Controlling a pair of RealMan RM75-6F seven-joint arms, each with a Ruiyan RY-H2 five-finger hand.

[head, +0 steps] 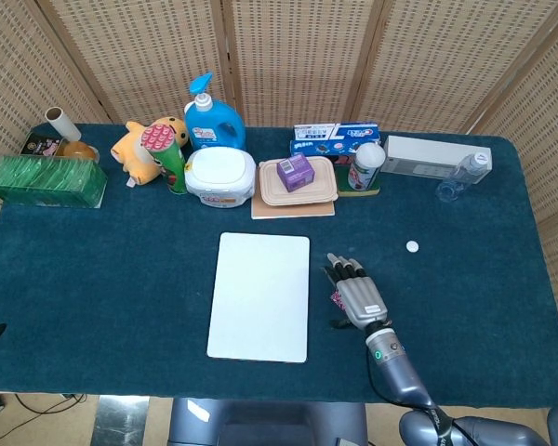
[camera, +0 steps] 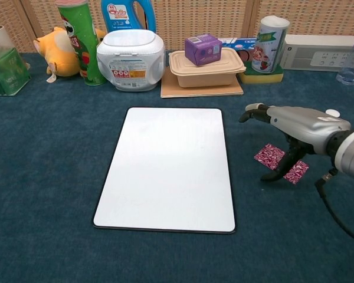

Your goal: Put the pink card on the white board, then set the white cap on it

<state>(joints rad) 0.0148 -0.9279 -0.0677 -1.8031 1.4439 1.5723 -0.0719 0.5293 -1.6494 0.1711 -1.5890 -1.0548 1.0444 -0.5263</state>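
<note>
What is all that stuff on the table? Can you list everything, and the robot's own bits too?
white board: one, white, flat at the table's middle.
pink card: one, pink patterned, on the cloth right of the board, under the hand.
white cap: one, white, on the cloth further right.
detergent bottle: one, blue, back row.
plush toy: one, yellow, back left.
chip can: one, green, beside the toy.
wipes tub: one, white, behind the board.
food box: one, beige, on a brown mat.
small box: one, purple, on the food box.
green pack: one, far left.
clear bottle: one, far right.
right hand: one, grey, over the card, fingers spread.
</note>
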